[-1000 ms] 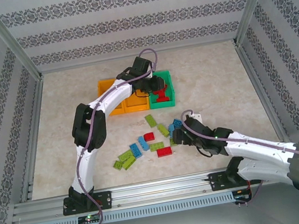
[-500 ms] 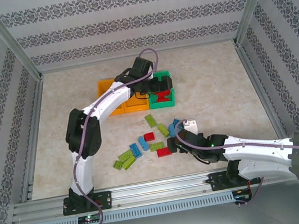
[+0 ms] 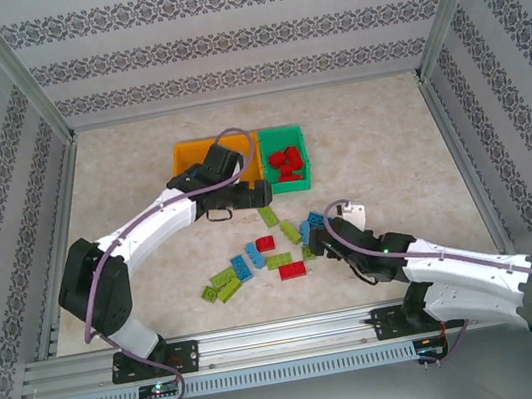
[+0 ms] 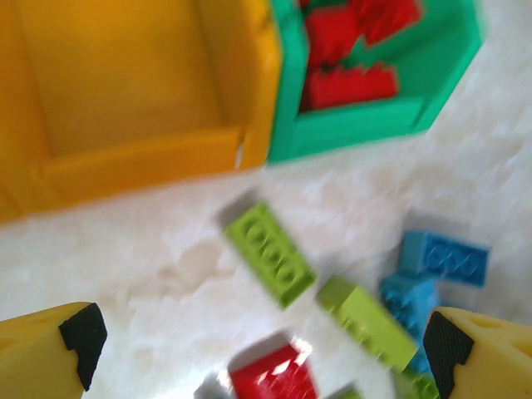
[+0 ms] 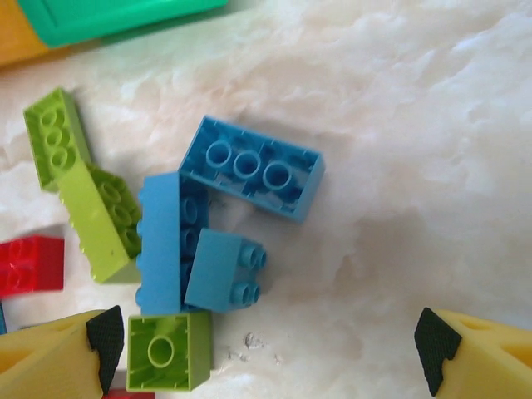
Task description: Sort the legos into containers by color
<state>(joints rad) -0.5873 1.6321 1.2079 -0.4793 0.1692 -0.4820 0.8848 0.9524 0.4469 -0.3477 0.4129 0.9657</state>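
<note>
1. As only red pieces lie in a bin so far, the sort is judged under half done.
2. Green bin point(image 3: 289, 187): right end of the row of three bins toward the far edge of the worktop point(image 3: 387, 130). It holds several red bricks point(image 3: 285, 161), and no other colour is seen in it.
3. Middle orange bin point(image 4: 141, 162): touches the green bin, and its floor is bare in the left wrist view.
4. Left orange bin point(image 3: 188, 153): left end of the row. It looks bare, though the left arm covers part of the row from above.
5. Lime bricks point(image 3: 224, 279): all loose mid-worktop, between the bins and the near edge.
6. Light blue bricks point(image 5: 249, 166): all loose. A cluster of three touches right of centre, and others lie among the lime ones.
7. Loose red bricks point(image 3: 292, 269): two, among the scatter, well apart from the green bin.
8. Left tool point(image 4: 262, 337): fingers wide apart with nothing between them. It hovers over the worktop just in front of the bins.
9. Right tool point(image 5: 268, 342): fingers wide apart and empty, above the light blue cluster.
10. Outstanding, by judgement: the two loose reds to the green bin, and lime and light blue each to an orange bin. Most of the pieces remain to be moved.
</note>
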